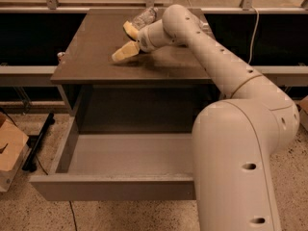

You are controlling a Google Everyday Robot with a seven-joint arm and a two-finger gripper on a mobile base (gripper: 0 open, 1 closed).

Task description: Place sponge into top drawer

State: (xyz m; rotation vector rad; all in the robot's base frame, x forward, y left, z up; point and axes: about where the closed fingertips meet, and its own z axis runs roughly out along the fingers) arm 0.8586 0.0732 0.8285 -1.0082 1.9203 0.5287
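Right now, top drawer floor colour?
Grey top drawer floor, camera view; hand over the cabinet top.

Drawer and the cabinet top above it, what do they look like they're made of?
Drawer: probably laminated board or painted metal; smooth matte grey floor, plain flat front. Cabinet top: likely dark brown laminate or veneer; even colour, straight thin edge. The gripper hovers open over that top, beside the clear bottle.
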